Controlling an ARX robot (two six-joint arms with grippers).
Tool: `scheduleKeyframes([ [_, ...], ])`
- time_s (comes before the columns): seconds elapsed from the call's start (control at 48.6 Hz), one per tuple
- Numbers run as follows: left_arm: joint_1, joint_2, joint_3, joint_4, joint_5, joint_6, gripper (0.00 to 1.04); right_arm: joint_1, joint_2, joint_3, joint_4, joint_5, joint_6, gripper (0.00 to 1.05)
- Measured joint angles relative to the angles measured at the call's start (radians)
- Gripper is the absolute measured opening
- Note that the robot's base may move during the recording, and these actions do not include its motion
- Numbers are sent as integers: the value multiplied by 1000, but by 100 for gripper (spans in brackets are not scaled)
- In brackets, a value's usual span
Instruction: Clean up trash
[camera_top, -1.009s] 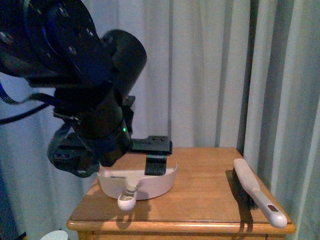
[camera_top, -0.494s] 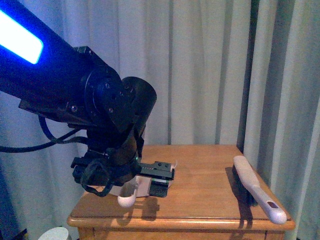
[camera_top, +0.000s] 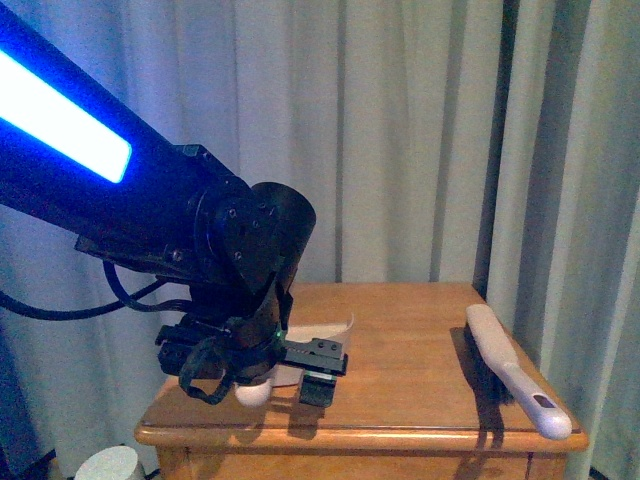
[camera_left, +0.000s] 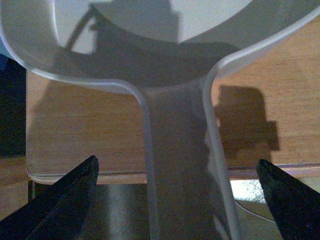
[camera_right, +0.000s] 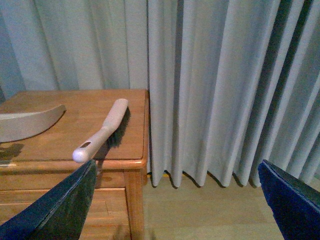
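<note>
L gripper (camera_left: 181, 200) is spread wide. We see its fingers either side of the dustpan (camera_left: 150, 65) handle, not touching it, w/ the table (camera_left: 250, 75) front edge right by the fingertips. Beyond them the pan's bowl is partly in shadow, its far part cut off. R gripper (camera_right: 175, 205) hangs open off the table's side, above the floor. The brush (camera_right: 102, 131) lies ahead of it by the table edge. Trash: we can't tell where it is in any view.

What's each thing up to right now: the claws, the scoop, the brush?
Dustpan: flat on the table, handle overhanging the edge.
Left gripper: open, straddling the handle, not gripping it.
Right gripper: open, empty.
Brush: lying on the table, untouched.
</note>
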Motion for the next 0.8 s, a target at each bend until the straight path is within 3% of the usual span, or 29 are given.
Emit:
scheduleKeyframes([
  [0.082, 5, 1, 0, 3, 0, 11, 97, 0, 0, 0, 0, 0, 0, 97],
  [0.185, 6, 1, 0, 4, -3, 22, 84, 0, 0, 0, 0, 0, 0, 97],
  [0.432, 6, 0, -2, 4, 2, 35, 41, 0, 0, 0, 0, 0, 0, 97],
  [0.535, 6, -1, -8, 10, -3, 35, 28, 0, 0, 0, 0, 0, 0, 97],
  [0.803, 6, -30, -43, 61, -8, 43, 26, 0, 0, 0, 0, 0, 0, 97],
])
